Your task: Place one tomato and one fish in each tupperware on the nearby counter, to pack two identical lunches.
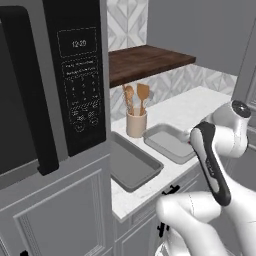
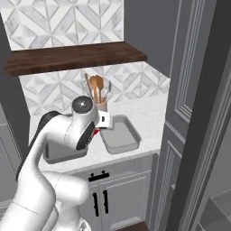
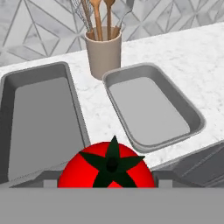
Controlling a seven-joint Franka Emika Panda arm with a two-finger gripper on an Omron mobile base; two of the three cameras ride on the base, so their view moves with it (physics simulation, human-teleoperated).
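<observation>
step in hand: carrying a tomato [image 3: 106, 168] to the counter [image 1: 197, 110]; judged an early step, since both trays are bare.
fingers: the gripper [image 3: 105, 181] has its fingers pinching the tomato between them, stem star facing the hand camera.
tomato: held above the counter's front edge, near the cup-side tray [image 3: 151, 107], just short of its near rim.
landmark: beige utensil cup [image 3: 103, 52] with wooden spoons, at the back of the counter.
cup-side tray: just in front of the cup; nothing in it.
far tray [image 3: 37, 118]: beside the first, further from the cup; nothing in it.
next move: likely needs the tomato brought forward over a tray floor, lowered, then released.
fish: not seen here.
</observation>
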